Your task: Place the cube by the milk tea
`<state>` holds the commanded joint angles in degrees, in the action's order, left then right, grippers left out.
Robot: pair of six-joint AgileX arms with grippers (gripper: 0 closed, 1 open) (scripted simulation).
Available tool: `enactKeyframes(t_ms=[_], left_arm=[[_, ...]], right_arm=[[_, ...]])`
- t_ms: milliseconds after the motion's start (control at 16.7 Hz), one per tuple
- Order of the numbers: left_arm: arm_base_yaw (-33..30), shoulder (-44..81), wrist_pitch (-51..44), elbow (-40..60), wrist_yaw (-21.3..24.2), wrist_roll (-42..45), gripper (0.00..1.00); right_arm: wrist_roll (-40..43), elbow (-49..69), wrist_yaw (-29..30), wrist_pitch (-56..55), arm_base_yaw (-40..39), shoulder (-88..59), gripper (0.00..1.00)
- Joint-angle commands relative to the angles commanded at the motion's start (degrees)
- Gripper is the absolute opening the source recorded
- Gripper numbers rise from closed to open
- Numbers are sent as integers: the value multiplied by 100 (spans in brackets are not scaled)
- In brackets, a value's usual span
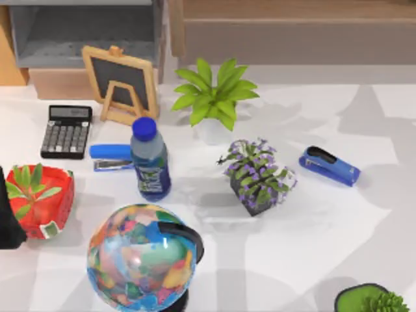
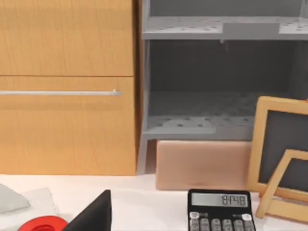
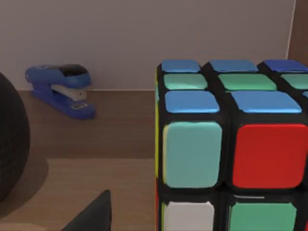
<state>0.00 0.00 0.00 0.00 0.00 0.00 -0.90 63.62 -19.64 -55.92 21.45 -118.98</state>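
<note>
The cube [image 3: 231,144], black-framed with blue, teal, red, green and white tiles, looms close in the right wrist view over a brown wooden surface. One dark finger [image 3: 91,215] of my right gripper juts in beside it; whether it touches the cube cannot be told. The milk tea is out of view. My left arm [image 1: 8,218] is a dark shape at the table's left edge beside the red pot [image 1: 42,201]. Its finger [image 2: 94,215] shows in the left wrist view near the calculator [image 2: 221,211].
On the white table stand a calculator [image 1: 66,131], small chalkboard [image 1: 121,84], blue-capped bottle [image 1: 149,159], two blue staplers [image 1: 110,156] [image 1: 329,166], leafy plant [image 1: 214,97], purple-flowered plant [image 1: 257,175], colourful globe [image 1: 143,257] and green pot [image 1: 370,300]. Shelves and a cabinet line the back.
</note>
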Motion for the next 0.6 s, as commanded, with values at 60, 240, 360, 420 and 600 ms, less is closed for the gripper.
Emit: enactKeyframes(t_ms=[60, 240, 360, 420, 600], left_arm=[[0, 0, 0, 0, 0, 0, 100], [0, 0, 0, 0, 0, 0, 100], [0, 0, 0, 0, 0, 0, 100], [0, 0, 0, 0, 0, 0, 100], [0, 0, 0, 0, 0, 0, 100]], right_arm=[[2, 197, 31, 71, -28, -128, 100], [10, 612, 91, 211, -76, -426, 100], [11, 653, 97, 224, -79, -457, 100], [11, 653, 97, 224, -79, -457, 100], [11, 653, 97, 224, -79, -457, 85]])
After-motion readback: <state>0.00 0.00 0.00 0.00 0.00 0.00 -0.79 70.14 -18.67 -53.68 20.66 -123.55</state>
